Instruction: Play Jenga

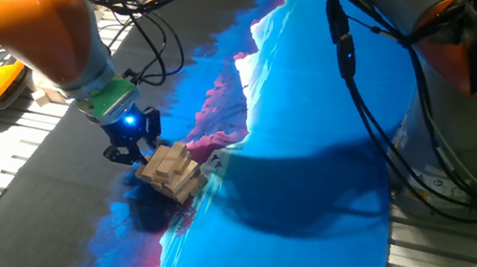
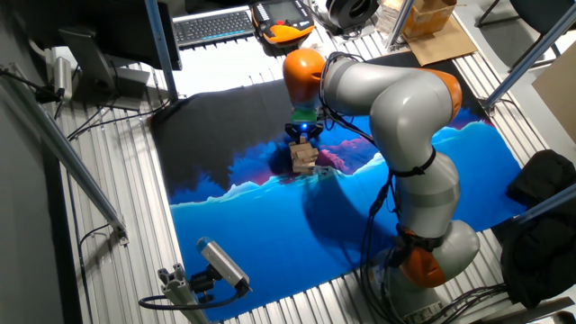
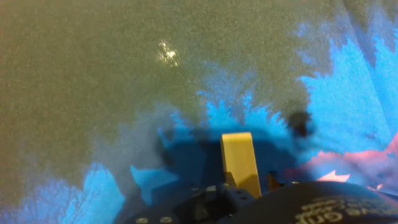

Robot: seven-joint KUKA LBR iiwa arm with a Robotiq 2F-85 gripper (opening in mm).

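Overall: one arm worked over a mat on a table, with a small wooden tower under its hand.
Mat (image 1: 317,140): bright blue in the lower and right part of one fixed view, pink streaks near the middle, black toward the upper left.
Jenga (image 1: 172,172): stood left of centre in one fixed view, where the blue met the black; pale blocks in a few crosswise layers, slightly askew. In the other fixed view it (image 2: 303,158) sat near the middle of the frame.
Gripper (image 1: 135,151): hung just above and to the left of the tower's top, touching or nearly touching it; a blue light glowed on the hand.
Jaws: partly shut; a block showed between them.
Hand view: one yellowish block (image 3: 240,163) stood upright at the lower centre over the mat; the tower was out of frame.
Arm (image 2: 396,108): grey with orange joints, bent over the mat from the right.
Keyboard (image 2: 214,25): lay at the top of the other fixed view, beyond the mat.
Pendant (image 2: 283,18): orange and black, just right of the keyboard.
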